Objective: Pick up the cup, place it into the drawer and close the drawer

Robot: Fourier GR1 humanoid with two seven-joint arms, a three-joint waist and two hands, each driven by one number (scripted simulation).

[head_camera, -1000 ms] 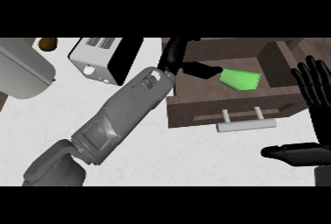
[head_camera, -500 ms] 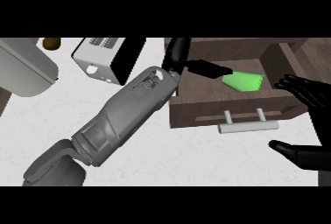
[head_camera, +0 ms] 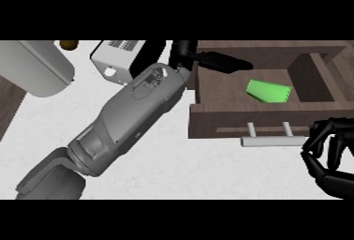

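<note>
No readable writing or labels anywhere. Green cup (head_camera: 269, 90) lies on its side inside the open drawer (head_camera: 214, 96), right of centre, apart from both hands. Left hand (head_camera: 207, 58) is over the drawer's far-left corner, fingers straight and pointing right, holding nothing. Right hand (head_camera: 332, 150) sits at the right edge, fingers curled and empty, just right of the drawer handle (head_camera: 272, 139) and near the drawer front. Bare floor left of the cup inside the drawer. White appliance (head_camera: 121, 58) sits far left on the counter (head_camera: 187, 168); the near counter is open
</note>
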